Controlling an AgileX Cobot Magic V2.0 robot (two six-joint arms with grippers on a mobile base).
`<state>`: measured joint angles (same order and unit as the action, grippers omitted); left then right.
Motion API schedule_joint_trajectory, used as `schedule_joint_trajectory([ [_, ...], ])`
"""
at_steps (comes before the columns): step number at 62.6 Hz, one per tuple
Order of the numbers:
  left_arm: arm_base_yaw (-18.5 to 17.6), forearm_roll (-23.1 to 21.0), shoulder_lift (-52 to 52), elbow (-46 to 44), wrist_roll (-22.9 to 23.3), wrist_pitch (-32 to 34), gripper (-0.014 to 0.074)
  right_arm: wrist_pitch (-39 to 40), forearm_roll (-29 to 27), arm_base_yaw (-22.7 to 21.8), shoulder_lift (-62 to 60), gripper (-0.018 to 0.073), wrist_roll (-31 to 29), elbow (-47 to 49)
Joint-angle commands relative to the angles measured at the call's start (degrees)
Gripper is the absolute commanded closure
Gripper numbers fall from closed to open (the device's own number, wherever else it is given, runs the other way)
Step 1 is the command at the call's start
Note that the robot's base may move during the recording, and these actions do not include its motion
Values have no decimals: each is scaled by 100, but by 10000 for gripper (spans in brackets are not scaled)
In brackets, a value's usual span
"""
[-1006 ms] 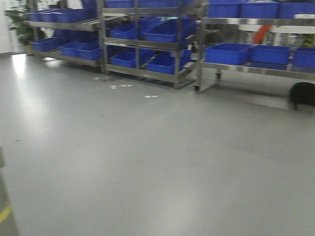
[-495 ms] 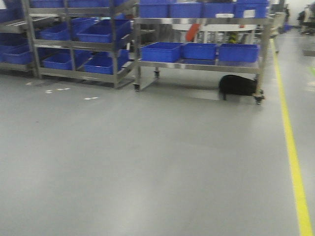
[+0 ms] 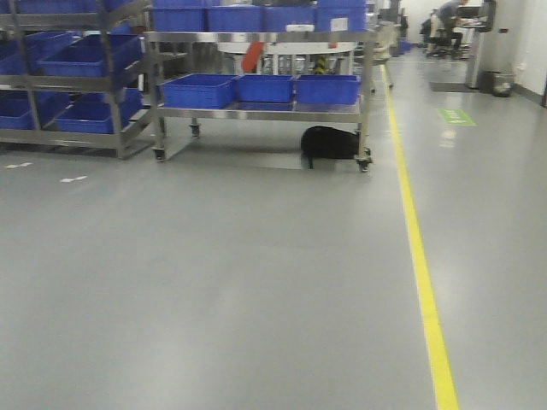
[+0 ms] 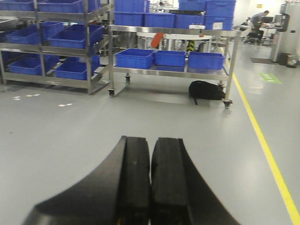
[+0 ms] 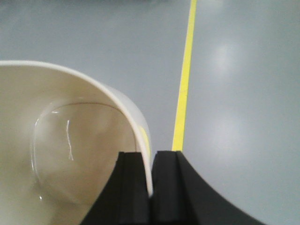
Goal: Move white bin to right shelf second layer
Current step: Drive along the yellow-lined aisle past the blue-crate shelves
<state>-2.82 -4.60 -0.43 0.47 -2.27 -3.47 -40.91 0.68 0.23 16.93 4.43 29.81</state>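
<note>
The white bin point(image 5: 61, 154) shows only in the right wrist view, a glossy cream tub, empty inside, held above the grey floor. My right gripper point(image 5: 151, 157) is shut on its rim, one finger inside the wall and one outside. My left gripper point(image 4: 151, 143) is shut and empty, its two black fingers pressed together over bare floor. Neither gripper shows in the front view. Steel racks stand far ahead, at the left point(image 3: 85, 77) and a wheeled one in the middle point(image 3: 256, 109). I cannot tell which is the right shelf; no roller level shows clearly.
Several blue crates point(image 3: 198, 89) fill the racks. A black bag point(image 3: 329, 143) lies on the floor under the wheeled rack. A yellow floor line point(image 3: 419, 256) runs away on the right, also in the right wrist view point(image 5: 183, 89). People sit at desks point(image 3: 449, 21) far back.
The front view has swung to the right: the racks slid left across the frame, and the yellow line, the aisle and the far desks came into view.
</note>
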Motion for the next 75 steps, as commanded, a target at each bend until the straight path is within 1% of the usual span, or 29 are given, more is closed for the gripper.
schedule_joint_trajectory([
  [1,-16,-30,-87,156,30,477,512,553,38,-23,53,512,17,161],
  [75,-16,-30,-87,156,30,477,512,553,38,-23,53,512,17,161],
])
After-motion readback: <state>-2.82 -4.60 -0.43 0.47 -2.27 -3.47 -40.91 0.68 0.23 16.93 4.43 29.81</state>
